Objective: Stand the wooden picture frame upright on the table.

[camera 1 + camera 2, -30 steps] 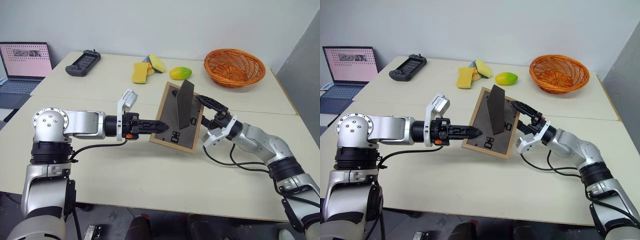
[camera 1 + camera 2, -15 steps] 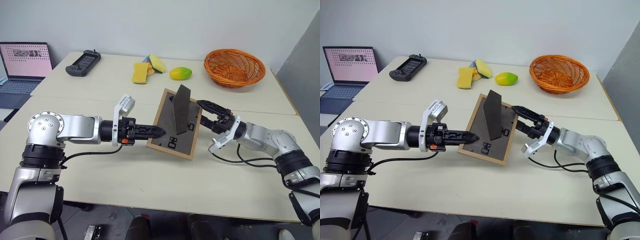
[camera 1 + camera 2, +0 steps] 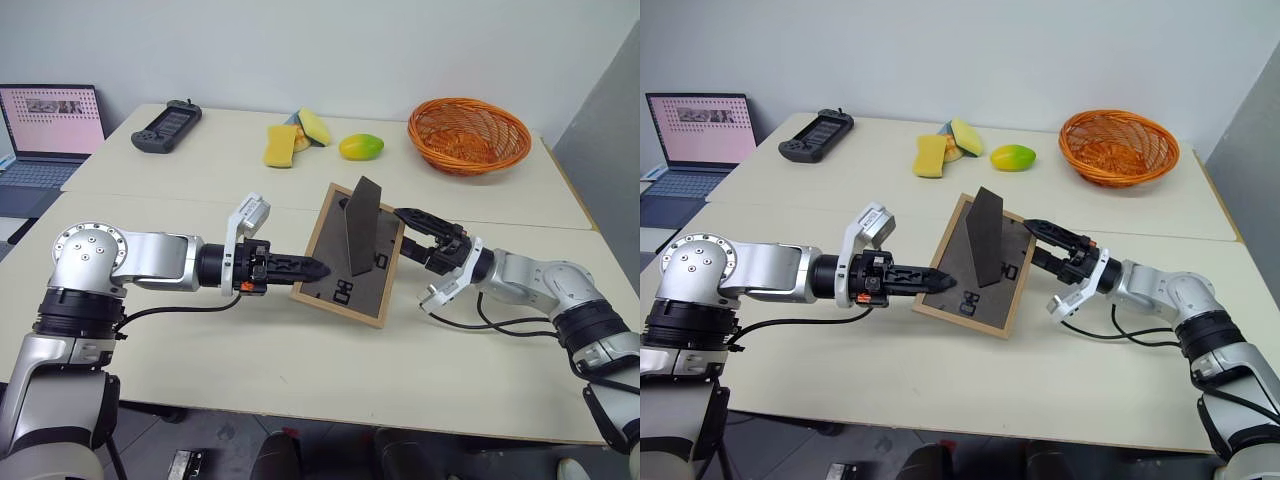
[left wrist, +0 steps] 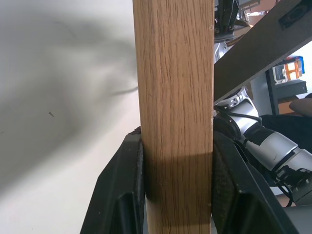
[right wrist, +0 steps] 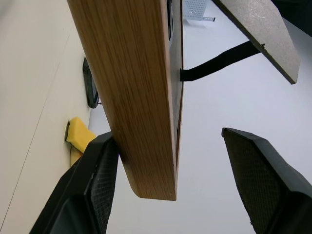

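Left pincer (image 3: 318, 268) clamping wooden picture frame (image 3: 345, 290) edge, right pincer (image 3: 408, 227) wide, orange basket (image 3: 468, 134) empty

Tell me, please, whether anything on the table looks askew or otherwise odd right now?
The small light-wood picture frame is not standing: it leans steeply, dark back and opened easel stand facing the head camera. The left tool pinches its left edge, while the right tool sits open around its right edge. Nothing looks spilled or damaged.

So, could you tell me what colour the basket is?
The basket is orange, clearest in the left eye view.
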